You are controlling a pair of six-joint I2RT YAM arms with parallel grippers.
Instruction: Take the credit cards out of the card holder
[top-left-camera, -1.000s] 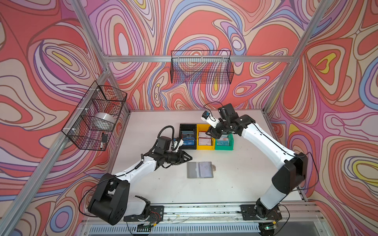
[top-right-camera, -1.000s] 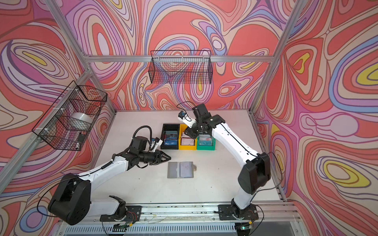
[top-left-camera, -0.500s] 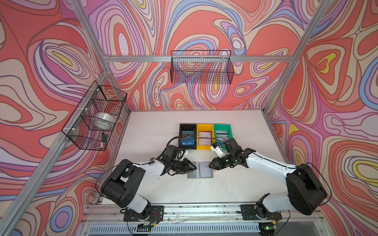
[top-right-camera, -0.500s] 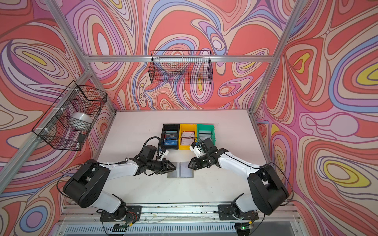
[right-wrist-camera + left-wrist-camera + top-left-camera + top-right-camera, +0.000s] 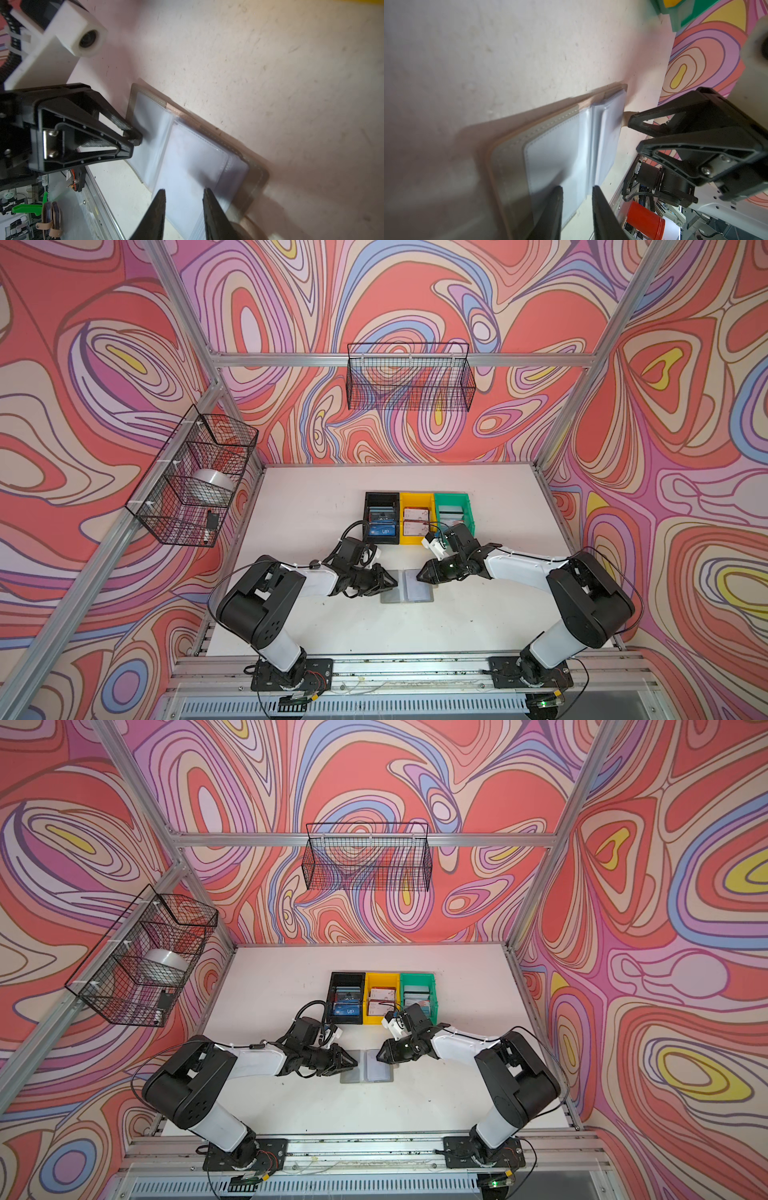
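Two arms, both low over the table: forearms near level, upper links folded back at the front rail, pincers aimed inward at each other and tipped down. One card holder lies flat and spread open at front centre, between them, with a grey stitched border all round and clear sleeves inside. Room: bare table left, right and in front of it, and it sits well off every table edge. Near behind it are three bins in a row: black bin, yellow bin, green bin. In both top views the right arm's wrist covers the green bin's front lip. The left gripper has its tips at the left page, jaws a narrow gap apart, nothing seen between them. The right gripper has its tips over the right page near its back edge, jaws apart, nothing held. Two white credit cards show in the yellow bin, one behind the other. Whether any sits in the sleeves I cannot tell; they look pale and blurred. One blue VIP card lies on top in the black bin. Two wire baskets: back basket, side basket.
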